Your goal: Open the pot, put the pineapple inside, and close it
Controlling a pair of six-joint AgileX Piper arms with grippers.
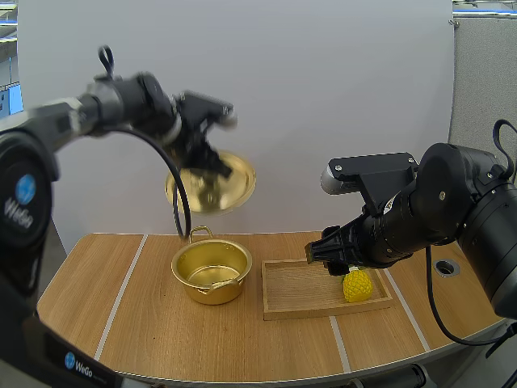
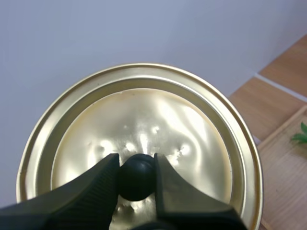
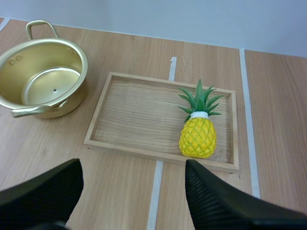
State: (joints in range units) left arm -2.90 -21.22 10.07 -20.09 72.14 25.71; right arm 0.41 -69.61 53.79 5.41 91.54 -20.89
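Left claw (image 2: 136, 165) pinches lid knob (image 2: 136, 184); high view shows lid (image 1: 212, 184) above pot (image 1: 212, 272).

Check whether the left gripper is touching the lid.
Touching. The left wrist view shows the left gripper pinching the lid by its black knob from both sides.

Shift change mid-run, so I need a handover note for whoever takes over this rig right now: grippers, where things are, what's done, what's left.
Left gripper: jaws shut on the black knob of the lid, which is held in the air above and behind the pot.
Right gripper: jaws open, empty, above the wooden tray near the pineapple.
The pot is open and empty on the table, left of the wooden tray. The pineapple is in the tray's right end.
Done: lid off.
Left: grasp the pineapple, place it in the pot, put the lid back on.
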